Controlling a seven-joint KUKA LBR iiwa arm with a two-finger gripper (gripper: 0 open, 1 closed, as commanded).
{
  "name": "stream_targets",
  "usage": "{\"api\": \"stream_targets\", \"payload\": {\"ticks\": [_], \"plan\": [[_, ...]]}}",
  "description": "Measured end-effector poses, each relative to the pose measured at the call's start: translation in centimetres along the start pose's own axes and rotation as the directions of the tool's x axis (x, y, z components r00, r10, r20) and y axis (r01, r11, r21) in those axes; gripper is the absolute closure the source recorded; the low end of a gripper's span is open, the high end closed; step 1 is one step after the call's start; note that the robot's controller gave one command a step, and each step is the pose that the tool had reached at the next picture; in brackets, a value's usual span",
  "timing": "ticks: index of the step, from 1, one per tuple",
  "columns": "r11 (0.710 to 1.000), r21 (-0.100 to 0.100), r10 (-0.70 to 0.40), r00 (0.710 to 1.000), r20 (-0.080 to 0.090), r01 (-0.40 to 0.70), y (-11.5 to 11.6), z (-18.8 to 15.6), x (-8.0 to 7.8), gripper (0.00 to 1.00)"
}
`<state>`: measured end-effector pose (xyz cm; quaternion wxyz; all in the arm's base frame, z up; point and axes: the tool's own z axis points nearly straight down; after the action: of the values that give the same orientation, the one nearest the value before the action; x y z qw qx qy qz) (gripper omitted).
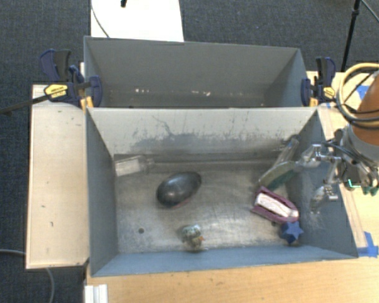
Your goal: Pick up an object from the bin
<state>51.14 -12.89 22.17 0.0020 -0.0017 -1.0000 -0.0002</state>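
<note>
— Where is the hand?

— The hand [311, 169] hangs over the right side of the grey metal bin [107, 188], close to its sloping right wall and below the arm's orange cover [374, 109]. Whether it is apart or together, I cannot tell.

— What lies nearest to it?

— A clear, greenish plastic piece, right at its left side. A flat pink-and-white packet with a purple edge [275, 206] lies on the bin floor, just left of and below the hand in the camera view. A small blue star-shaped piece [292, 231] sits just beside the packet, toward the front right corner.

— And the rest?

— All well apart to the left. A dark grey egg-shaped lump [178, 189] lies mid-floor, a clear plastic tube [131, 165] by the back left, and a small mottled ball [191, 235] near the front wall.
</note>
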Motion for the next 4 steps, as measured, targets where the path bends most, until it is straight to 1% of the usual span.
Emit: {"api": "stream_targets", "payload": {"ticks": [1, 2, 3, 4], "plan": [[0.993, -0.001, 0.118, 0.993, 0.005, -0.118, 0.2, 9.2, -4.3, 0.0], [0.986, 0.002, 0.167, 0.986, 0.015, -0.167, -0.4, 10.2, -4.6, 0.0], [0.873, 0.002, -0.488, 0.873, 0.005, 0.488, 4.8, 5.8, 2.6, 0.0], [0.981, 0.005, -0.192, 0.981, 0.019, 0.192, 4.4, 12.3, 0.4, 0.0]]}}
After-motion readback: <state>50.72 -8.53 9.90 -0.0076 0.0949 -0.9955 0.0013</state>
